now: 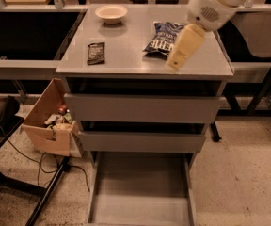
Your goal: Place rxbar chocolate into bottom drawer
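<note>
The rxbar chocolate (96,52), a small dark flat bar, lies on the left part of the grey cabinet top (126,55). The bottom drawer (141,192) is pulled out at floor level, and its flat grey floor shows nothing on it. My gripper (181,51), a pale cream piece under the white arm, hangs over the right side of the cabinet top. It overlaps the right edge of the chip bag and is well to the right of the bar. It holds nothing that I can see.
A dark blue chip bag (163,36) lies right of centre on the top. A pale bowl (111,13) stands at the back left. Two upper grey drawers are pushed in. An open cardboard box (48,124) with clutter and cables sits on the floor to the left.
</note>
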Action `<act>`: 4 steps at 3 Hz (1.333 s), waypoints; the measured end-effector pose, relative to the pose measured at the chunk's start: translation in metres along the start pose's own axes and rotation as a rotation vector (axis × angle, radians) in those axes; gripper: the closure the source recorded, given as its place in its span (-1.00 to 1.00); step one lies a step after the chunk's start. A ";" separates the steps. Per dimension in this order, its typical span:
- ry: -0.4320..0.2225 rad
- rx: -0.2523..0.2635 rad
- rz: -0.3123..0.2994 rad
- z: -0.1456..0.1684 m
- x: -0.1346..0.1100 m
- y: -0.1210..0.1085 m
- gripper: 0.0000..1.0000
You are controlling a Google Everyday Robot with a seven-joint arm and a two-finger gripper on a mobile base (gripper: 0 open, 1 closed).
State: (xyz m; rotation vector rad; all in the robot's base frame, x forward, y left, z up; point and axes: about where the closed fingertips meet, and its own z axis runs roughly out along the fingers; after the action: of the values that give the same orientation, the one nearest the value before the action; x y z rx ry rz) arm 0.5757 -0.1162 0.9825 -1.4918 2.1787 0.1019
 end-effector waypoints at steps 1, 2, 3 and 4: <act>-0.008 0.077 0.077 0.022 -0.057 -0.028 -1.00; 0.034 0.138 0.208 0.055 -0.095 -0.063 -1.00; 0.019 0.141 0.278 0.060 -0.108 -0.066 -1.00; 0.020 0.141 0.278 0.060 -0.107 -0.066 -1.00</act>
State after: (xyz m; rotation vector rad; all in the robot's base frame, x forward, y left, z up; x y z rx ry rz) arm 0.6853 -0.0308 0.9910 -1.1126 2.3456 0.0262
